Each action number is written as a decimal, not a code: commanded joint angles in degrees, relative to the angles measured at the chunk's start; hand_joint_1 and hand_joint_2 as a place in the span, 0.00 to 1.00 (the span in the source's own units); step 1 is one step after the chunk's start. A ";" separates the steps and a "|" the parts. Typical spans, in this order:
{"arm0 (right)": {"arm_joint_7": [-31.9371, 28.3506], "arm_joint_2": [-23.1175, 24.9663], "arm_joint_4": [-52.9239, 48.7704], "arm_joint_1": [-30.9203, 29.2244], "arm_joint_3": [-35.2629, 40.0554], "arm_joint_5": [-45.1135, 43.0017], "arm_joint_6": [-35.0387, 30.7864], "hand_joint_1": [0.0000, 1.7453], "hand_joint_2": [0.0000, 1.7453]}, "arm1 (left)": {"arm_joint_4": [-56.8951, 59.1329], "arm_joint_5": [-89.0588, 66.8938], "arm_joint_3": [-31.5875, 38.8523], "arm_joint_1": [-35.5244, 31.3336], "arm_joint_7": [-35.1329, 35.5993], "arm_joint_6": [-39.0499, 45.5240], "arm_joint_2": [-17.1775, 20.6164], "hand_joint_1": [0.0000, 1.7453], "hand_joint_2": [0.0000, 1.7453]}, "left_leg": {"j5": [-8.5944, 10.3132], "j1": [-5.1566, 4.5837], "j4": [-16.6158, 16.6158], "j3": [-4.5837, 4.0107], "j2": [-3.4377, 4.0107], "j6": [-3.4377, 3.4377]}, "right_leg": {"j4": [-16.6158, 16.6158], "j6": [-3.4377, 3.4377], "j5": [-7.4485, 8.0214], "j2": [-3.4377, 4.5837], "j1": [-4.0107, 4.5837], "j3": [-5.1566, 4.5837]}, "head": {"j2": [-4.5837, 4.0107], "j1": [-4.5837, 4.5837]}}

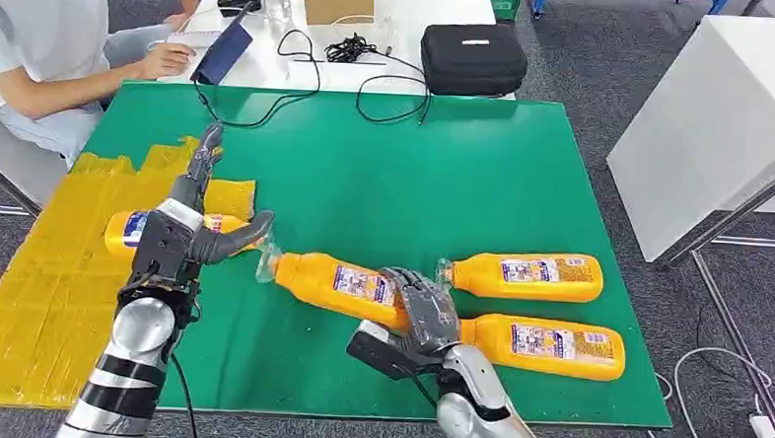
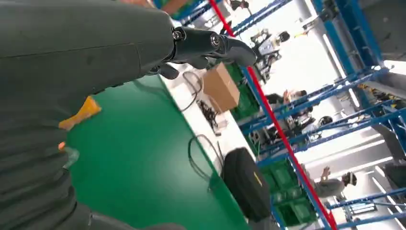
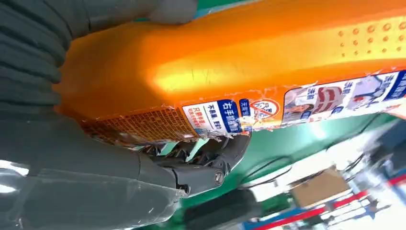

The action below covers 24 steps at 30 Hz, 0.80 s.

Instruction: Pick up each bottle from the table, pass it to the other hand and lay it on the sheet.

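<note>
- Bottle (image 1: 346,284), head view: an orange bottle with a clear cap pointing toward the yellow sheet (image 1: 35,292) is held just above the green table (image 1: 445,172). The right hand (image 1: 421,314) is wrapped over its base end. Two more bottles (image 1: 524,275) (image 1: 546,344) lie just beside it on the right, and a fourth bottle (image 1: 141,230) already rests on the sheet.
- Head view, left hand (image 1: 194,220): it holds nothing, its fingers spread and stretched upward and its thumb reaching toward the held bottle's cap.
- Left wrist view: the left hand's fingers (image 2: 210,45) are extended and apart over bare green cloth. Behind them are a cardboard box (image 2: 221,86), closed, and a black case (image 2: 246,184), zipped, so what either holds cannot be told.
- Right wrist view: the right hand's fingers (image 3: 201,165) clamp under the label while the thumb (image 3: 143,12) curls over the other side.
- Risk, as a judgement: the grip sits at the base end, so the long neck could sag or twist during the handover. The neighbouring bottle lies close enough to be nudged as the held one moves.
</note>
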 commanded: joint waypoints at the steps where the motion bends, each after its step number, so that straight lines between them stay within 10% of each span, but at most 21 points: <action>1: -5.45 2.72 -7.96 5.79 -11.82 -3.77 -6.66 1.00 1.00 | 1.34 9.93 -2.57 1.69 6.10 -10.15 1.92 0.00 1.00 | -0.10 0.03 -0.01 0.25 -0.10 -0.08 | 0.02 -0.09 -0.14 -0.16 0.04 0.27 | 0.00 0.02; 24: -16.78 5.44 -7.73 2.53 -9.35 -13.66 -12.27 1.00 1.00 | 5.77 36.82 -8.50 0.75 10.88 -24.47 5.84 0.00 1.00 | -0.04 0.03 -0.03 0.08 0.08 -0.05 | -0.01 -0.07 -0.02 0.03 0.03 0.08 | 0.00 0.02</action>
